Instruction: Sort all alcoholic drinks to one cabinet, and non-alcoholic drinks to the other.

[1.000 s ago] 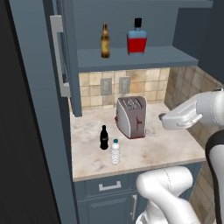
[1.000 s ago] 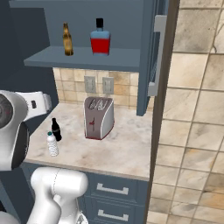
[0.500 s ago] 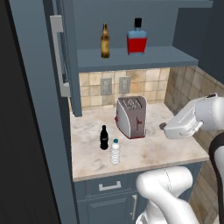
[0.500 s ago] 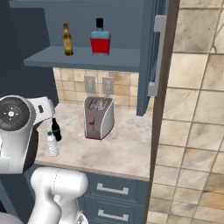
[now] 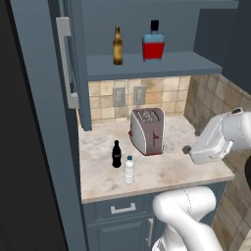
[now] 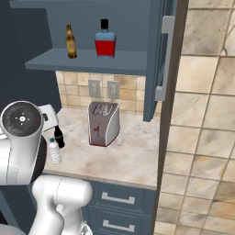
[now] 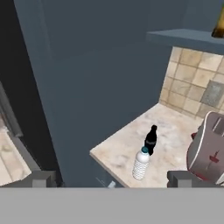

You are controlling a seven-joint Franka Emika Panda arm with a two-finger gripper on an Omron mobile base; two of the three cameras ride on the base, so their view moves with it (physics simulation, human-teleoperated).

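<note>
- Beer bottle [image 5: 117, 46], slim and amber-brown, stands upright on the open cabinet shelf [image 5: 147, 64], with the squat red-liquid bottle [image 5: 153, 44] at its 3 o'clock, apart from it
- Cola bottle [image 5: 116, 154], small and black, stands upright on the marble surface [image 5: 162, 171] at about 9 o'clock from the toaster [image 5: 146, 131]
- Water bottle [image 5: 129, 170], clear with a teal cap, stands just beside the cola bottle at its 5 o'clock in the left base view, nearer the surface's front edge
- In the hand view the water bottle [image 7: 141, 164] sits at 7 o'clock from the cola bottle [image 7: 151, 140], with the toaster [image 7: 208, 148] at their 3 o'clock
- The arm rises from the base below the surface's front edge, and its white forearm reaches in from 3 o'clock of the left base view, held level above the right end of the surface
- The tool [image 7: 111, 179] points across the surface toward the two bottles; its two fingertips [image 7: 41, 178] stand wide apart, as far open as they go, with nothing between them
- The tool is well apart from every bottle
- An open cabinet door [image 5: 66, 63] with a long handle hangs at 9 o'clock of the shelf
</note>
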